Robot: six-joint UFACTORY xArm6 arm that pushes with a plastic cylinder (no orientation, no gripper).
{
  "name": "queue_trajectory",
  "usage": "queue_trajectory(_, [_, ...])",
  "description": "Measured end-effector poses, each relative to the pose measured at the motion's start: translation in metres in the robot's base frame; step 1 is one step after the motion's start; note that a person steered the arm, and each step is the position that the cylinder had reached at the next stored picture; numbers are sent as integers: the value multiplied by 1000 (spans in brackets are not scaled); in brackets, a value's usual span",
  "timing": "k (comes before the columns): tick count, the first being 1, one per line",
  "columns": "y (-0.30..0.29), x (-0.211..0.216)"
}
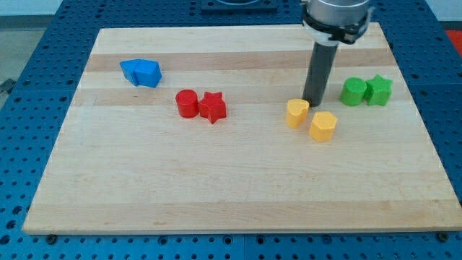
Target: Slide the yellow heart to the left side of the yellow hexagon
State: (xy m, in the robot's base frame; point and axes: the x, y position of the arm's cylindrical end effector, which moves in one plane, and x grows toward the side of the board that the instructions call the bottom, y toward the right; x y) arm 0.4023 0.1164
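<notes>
Yellow heart [323, 126] lies just to the upper left of the yellow hexagon [297, 113], nearly touching it. Rod tip [314, 103], with no jaws and holding nothing, rests at the heart's upper right, above the hexagon.

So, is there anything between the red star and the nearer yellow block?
No. In the camera view, the stretch of board between the red star and the nearer yellow block is bare wood. My tip stands at that block's far right.
</notes>
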Motion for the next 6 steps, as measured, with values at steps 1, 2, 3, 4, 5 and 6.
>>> queue_trajectory(1, [-27,-8])
queue_trajectory(2, [-44,0])
queue_trajectory(3, [-41,27])
queue_trajectory(4, [-39,37])
queue_trajectory(5, [-39,37])
queue_trajectory(6, [-41,15])
